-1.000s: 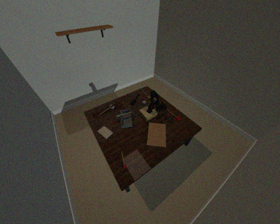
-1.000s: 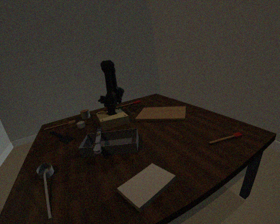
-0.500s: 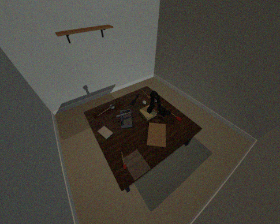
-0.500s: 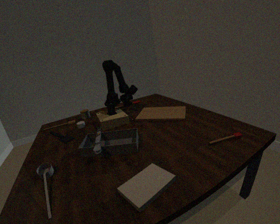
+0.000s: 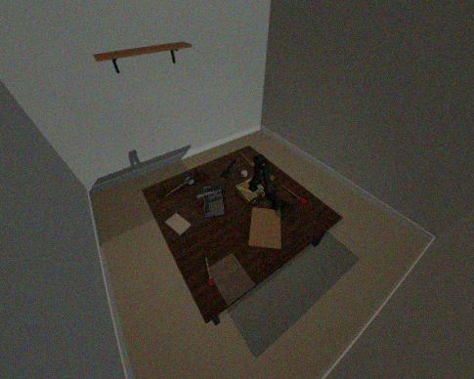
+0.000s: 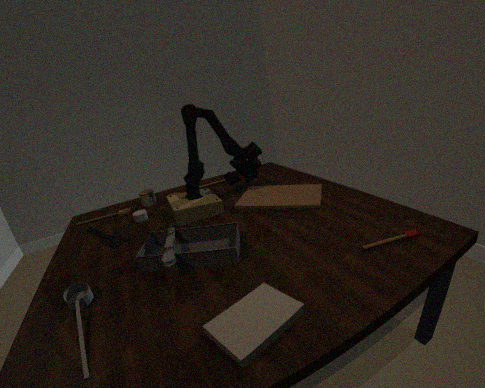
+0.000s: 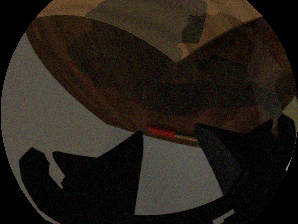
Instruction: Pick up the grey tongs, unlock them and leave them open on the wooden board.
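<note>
The grey tongs (image 5: 208,195) (image 6: 169,246) rest across one end of the grey roasting tin (image 5: 215,213) (image 6: 211,257). Whether their arms are together is too dark and small to tell. The wooden board (image 5: 265,228) (image 6: 284,196) lies flat, with nothing on it. My gripper (image 6: 241,178) (image 7: 169,131) is partly open and empty. It hangs in the air over the board's left end in the exterior view, well away from the tongs and tin. In the wrist view a gap shows between the dark fingers.
A pale slab (image 5: 178,224) (image 6: 254,320) lies in front of the tin. A ladle (image 5: 189,181) (image 6: 79,295), a black utensil (image 5: 225,172), a white cup (image 5: 244,173) (image 6: 140,215) and red-ended tools (image 5: 211,281) (image 5: 302,200) lie around. A shelf (image 5: 143,52) is on the wall.
</note>
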You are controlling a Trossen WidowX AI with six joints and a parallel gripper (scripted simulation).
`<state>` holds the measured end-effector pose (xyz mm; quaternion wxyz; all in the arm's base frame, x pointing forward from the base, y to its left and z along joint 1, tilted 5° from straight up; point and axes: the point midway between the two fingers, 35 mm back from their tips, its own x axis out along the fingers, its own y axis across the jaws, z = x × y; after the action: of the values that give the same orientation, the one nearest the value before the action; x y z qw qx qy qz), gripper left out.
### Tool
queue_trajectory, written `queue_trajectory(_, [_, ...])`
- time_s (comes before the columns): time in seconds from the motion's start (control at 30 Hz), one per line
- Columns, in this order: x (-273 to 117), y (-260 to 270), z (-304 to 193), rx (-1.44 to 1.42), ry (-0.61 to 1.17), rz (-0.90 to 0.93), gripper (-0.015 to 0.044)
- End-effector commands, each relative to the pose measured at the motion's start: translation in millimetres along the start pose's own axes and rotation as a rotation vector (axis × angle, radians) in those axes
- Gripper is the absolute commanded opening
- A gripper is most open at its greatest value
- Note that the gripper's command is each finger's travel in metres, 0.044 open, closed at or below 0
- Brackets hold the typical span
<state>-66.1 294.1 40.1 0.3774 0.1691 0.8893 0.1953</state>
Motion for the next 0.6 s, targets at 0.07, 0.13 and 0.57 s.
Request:
queue_trajectory(0.07, [-32.5,37.1,37.1,-0.1,-0.176,0.088,0.026])
queue_trajectory(0.13, [-49.3,43.6,59.2,-0.092,-0.257,0.107,0.026])
queue_trajectory(0.57, [-188.2,32.6,183.0,-0.063,-0.761,0.045,0.026])
